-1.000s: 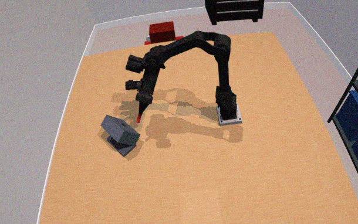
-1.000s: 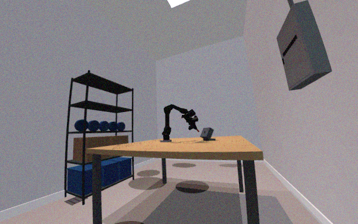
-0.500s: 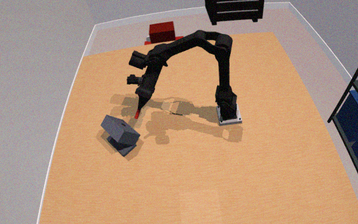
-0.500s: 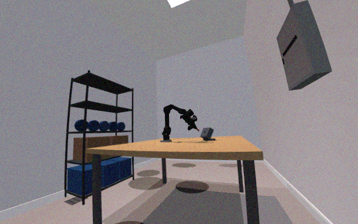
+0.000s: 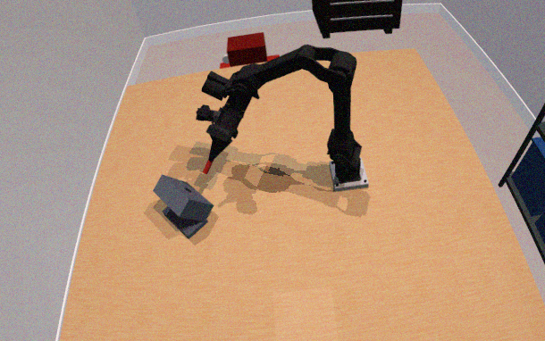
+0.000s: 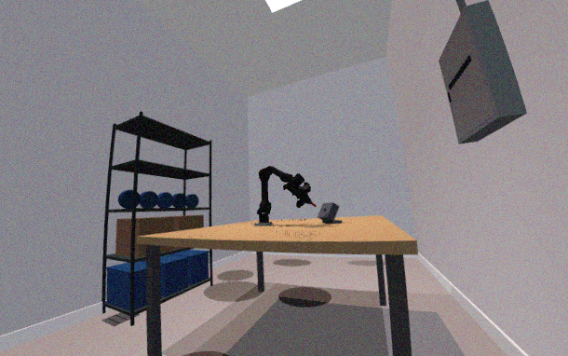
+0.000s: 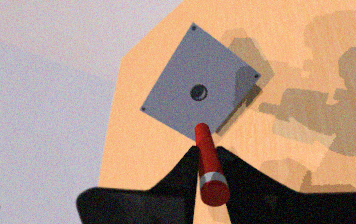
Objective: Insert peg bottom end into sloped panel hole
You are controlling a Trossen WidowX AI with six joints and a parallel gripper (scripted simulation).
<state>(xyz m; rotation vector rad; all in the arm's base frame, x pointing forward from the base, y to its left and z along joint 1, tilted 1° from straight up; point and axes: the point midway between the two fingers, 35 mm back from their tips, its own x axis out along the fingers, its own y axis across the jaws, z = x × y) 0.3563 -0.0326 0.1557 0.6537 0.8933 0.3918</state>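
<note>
The red round peg (image 5: 207, 167) (image 6: 314, 205) (image 7: 209, 159) has a grey band near its top end. My gripper (image 5: 211, 160) (image 6: 311, 203) (image 7: 206, 151) is shut on it, and its bottom end sticks out beyond the fingertips, in the air. The grey sloped panel (image 5: 171, 189) (image 6: 329, 212) (image 7: 195, 60) stands on its foot at the far left of the table. Its face has one round dark hole (image 5: 189, 189) (image 7: 199, 92). In the wrist view the peg's bottom end shows just below the hole, over the panel's lower corner, apart from the hole.
The wooden table (image 5: 313, 250) (image 6: 279, 241) carries the arm's white base plate (image 5: 350, 185). Off the table are a red box (image 5: 247, 49), a black cabinet (image 5: 362, 18) and a shelf rack (image 6: 163, 174). A grey box (image 6: 480, 79) hangs at the upper right in the exterior view.
</note>
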